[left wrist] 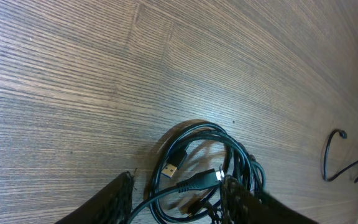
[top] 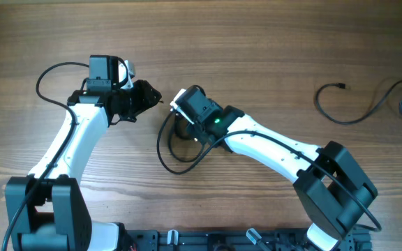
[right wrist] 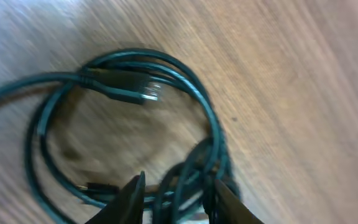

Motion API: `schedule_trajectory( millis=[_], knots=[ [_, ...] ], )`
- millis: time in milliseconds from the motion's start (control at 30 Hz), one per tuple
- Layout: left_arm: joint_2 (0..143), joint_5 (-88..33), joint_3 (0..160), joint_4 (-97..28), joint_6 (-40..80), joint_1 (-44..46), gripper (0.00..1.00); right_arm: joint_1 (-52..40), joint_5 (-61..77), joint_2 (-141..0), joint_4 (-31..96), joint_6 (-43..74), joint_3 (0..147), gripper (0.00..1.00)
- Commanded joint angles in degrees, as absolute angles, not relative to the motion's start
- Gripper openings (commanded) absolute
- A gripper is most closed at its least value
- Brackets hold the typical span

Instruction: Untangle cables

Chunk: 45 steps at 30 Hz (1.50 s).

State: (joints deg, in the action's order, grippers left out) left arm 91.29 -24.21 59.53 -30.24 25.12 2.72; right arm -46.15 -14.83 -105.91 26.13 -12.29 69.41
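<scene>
ROBOT ARMS AT THE KNOT: A coil of cables (right wrist: 211,121) lies on the wood-grain counter (top: 257,42), near its middle, with two white-and-black robot arms bent toward it from the near edge. The right hand (right wrist: 179,182) stands directly over the coil. Its two fingers (right wrist: 132,199) sit on either side of a bunch of black strands at the coil's rim, not yet pinching them between the pads. The wrist view is blurred, so which strands are between them cannot be told. A dark plug (right wrist: 143,92) with a bright metal tip rests on the far side of the coil in that view, pointing across the open ring.

The left hand (left wrist: 178,180) hangs just to the left of the coil and a little beyond it, jaws spread apart and not closed on any strand (its own camera looks through the gap at the coil and at a gold-coloured plug (left wrist: 171,167) lying inside the loops). One wider loop of the coil trails out on the counter toward the robot's side.

Well to the right of the coil, apart from both arms, a loose cable (top: 354,121) lies in open curves on the bare wood, a small plug at its far tip. A green light (top: 217,122) glows on the right wrist just beside the coil
</scene>
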Motion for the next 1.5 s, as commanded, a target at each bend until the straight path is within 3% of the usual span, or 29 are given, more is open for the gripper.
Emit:
schedule_trajectory(
  millis=[0,200,333,600,833,1000,1100,1167,1333,1400,1467],
  knots=[
    [92.07,-23.70,59.86,-30.30,24.27,2.87,0.48,-46.24,-19.68,-108.42,26.17,-16.36,69.63,0.33],
    [92.07,-23.70,59.86,-30.41,24.27,2.87,0.49,-46.22,-22.68,-108.92,26.17,-16.36,69.63,0.30],
    [92.07,-23.70,59.86,-30.44,24.45,2.87,0.50,-46.22,-25.04,-108.92,23.03,-16.38,69.63,0.22],
    [92.07,-23.70,59.86,-30.46,24.45,2.87,0.52,-46.19,-21.63,-109.47,24.29,-16.58,69.56,0.23],
    [92.07,-23.70,59.86,-30.48,24.45,2.87,0.52,-46.13,-23.70,-109.54,24.88,-19.46,68.60,0.32],
    [92.07,-23.70,59.86,-30.46,24.45,2.87,0.53,-46.11,-20.97,-109.54,26.33,-19.49,68.60,0.31],
    [92.07,-23.70,59.86,-30.46,24.47,2.87,0.53,-46.11,-33.82,-109.51,25.02,-19.31,68.62,0.22],
    [92.07,-23.73,59.86,-30.48,24.45,2.87,0.53,-46.11,-34.48,-109.51,23.59,-19.18,68.62,0.16],
    [92.07,-23.70,59.86,-30.48,24.45,2.87,0.53,-46.11,-30.92,-109.51,23.05,-16.10,68.62,0.13],
    [92.07,-23.70,59.86,-30.48,24.45,2.87,0.53,-46.11,-31.03,-109.51,23.55,-16.51,68.62,0.04],
    [92.07,-23.73,59.86,-30.48,24.45,2.87,0.53,-46.06,-31.90,-109.49,24.40,-15.25,68.69,0.04]
  ],
)
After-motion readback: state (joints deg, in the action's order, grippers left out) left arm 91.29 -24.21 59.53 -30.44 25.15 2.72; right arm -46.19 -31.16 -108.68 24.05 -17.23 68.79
